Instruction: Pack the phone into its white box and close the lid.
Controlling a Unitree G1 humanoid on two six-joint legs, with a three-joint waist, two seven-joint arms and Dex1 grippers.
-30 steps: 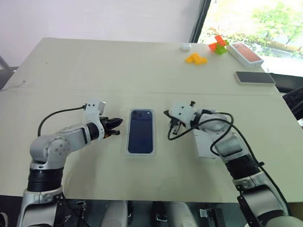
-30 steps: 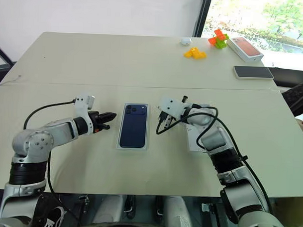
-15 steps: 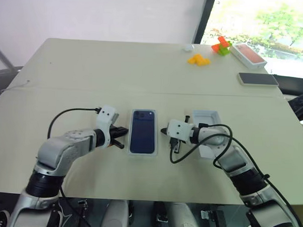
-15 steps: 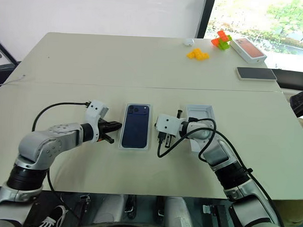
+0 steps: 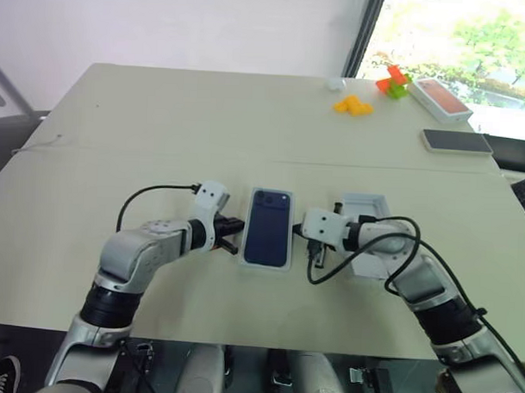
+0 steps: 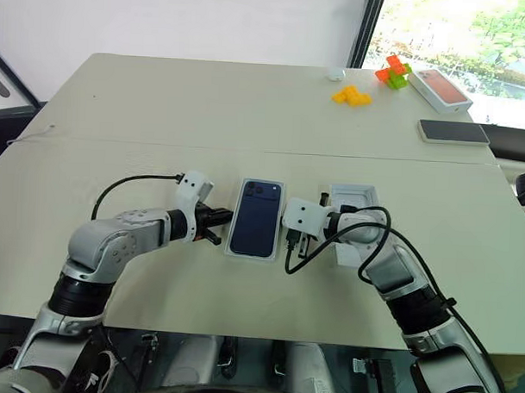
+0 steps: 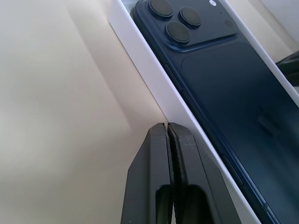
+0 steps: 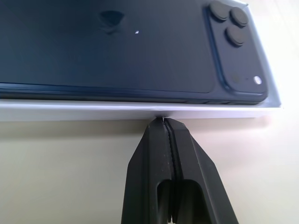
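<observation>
While the phone (image 5: 269,229) is lying camera side up in the white box (image 7: 148,70) near the front middle of the table (image 5: 161,124), both claws are sitting at its long sides. The left claw (image 7: 167,127) is pinched fully shut with nothing between its fingers, and its tips are touching the box's left wall. The right claw (image 8: 164,121) is likewise pressed shut and empty, its tips meeting the right wall near the middle of its length. The lid (image 5: 366,209) is resting open side up just to the right of the box, with the right arm and its cable crossing over its near end. Well apart, at the far right of the table, yellow blocks (image 5: 353,105), orange and green blocks (image 5: 392,80), an orange-topped box (image 5: 438,97) and a dark grey slab (image 5: 457,141) are lying.
</observation>
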